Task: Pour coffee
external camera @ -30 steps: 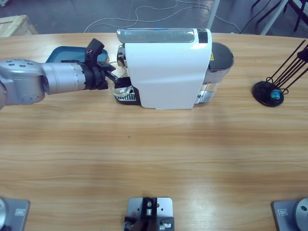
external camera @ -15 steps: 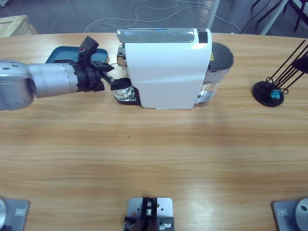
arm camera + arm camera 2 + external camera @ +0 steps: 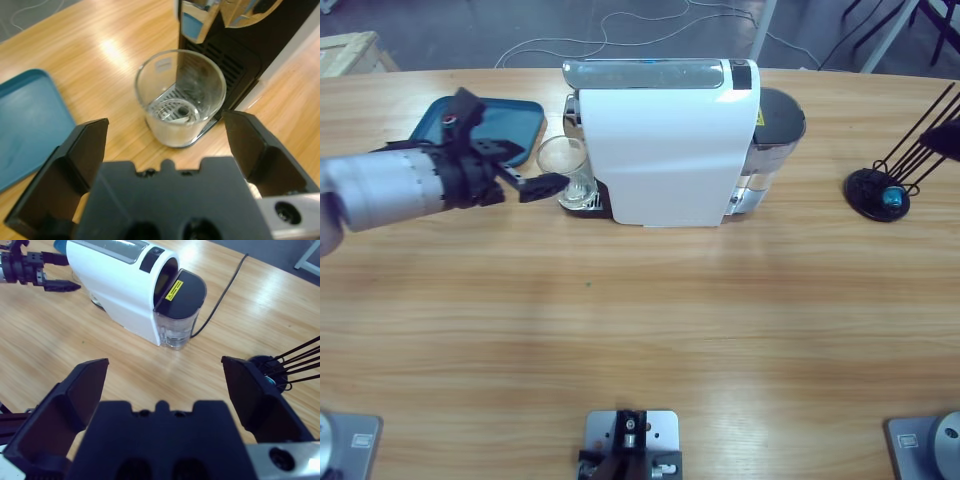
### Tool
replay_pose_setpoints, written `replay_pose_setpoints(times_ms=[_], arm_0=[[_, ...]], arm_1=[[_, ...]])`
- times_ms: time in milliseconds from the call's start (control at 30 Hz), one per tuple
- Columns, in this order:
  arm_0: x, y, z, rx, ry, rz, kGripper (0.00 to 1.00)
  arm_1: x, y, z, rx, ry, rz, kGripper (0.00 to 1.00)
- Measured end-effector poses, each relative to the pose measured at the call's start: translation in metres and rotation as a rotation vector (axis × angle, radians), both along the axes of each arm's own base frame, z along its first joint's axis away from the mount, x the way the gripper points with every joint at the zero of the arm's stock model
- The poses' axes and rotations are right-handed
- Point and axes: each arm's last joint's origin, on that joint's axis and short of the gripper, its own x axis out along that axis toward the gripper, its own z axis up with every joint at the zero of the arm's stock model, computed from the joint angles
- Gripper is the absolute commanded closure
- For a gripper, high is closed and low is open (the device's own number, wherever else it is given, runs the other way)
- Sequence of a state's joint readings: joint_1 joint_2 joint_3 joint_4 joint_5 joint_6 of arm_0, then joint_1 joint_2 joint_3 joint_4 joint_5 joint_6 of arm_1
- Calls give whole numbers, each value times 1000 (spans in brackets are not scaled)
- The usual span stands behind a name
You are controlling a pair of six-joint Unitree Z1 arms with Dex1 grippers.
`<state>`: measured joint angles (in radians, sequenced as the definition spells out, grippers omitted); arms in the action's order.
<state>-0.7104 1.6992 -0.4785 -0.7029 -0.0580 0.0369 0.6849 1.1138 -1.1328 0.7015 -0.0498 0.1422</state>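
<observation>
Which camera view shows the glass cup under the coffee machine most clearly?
The left wrist view: the glass cup fills its middle, seen from above, on the drip grate. The high view shows it small. The right wrist view does not show it.

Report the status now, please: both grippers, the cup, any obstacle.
Left gripper open, off the clear glass cup. Cup upright on white coffee machine's drip grille, looks empty. Right gripper open, high over table. Nothing blocking.
</observation>
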Motion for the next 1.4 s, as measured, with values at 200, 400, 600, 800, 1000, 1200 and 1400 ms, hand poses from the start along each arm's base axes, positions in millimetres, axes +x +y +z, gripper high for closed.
replay_pose_setpoints(times_ms=[200, 400, 600, 800, 1000, 1200, 1400], arm_0=[[-42, 37, 34, 41, 31, 17, 32], [-96, 86, 90, 84, 44, 55, 32], [-105, 95, 93, 99, 67, 74, 33], [-102, 94, 91, 106, 73, 85, 36], [-102, 93, 91, 105, 69, 88, 35], [-100, 93, 91, 113, 69, 97, 36], [-100, 93, 91, 113, 69, 97, 36]], arm_1=[[1, 3, 20, 9, -13, 9, 1000], [71, 50, 72, -132, -35, -3, 1000], [170, 109, 66, -207, 122, 24, 1000], [216, 142, 10, -268, 286, 44, 1000], [220, 145, 2, -276, 319, 30, 1000], [218, 148, 3, -273, 320, 32, 1000], [221, 152, -4, -285, 332, 27, 1000]])
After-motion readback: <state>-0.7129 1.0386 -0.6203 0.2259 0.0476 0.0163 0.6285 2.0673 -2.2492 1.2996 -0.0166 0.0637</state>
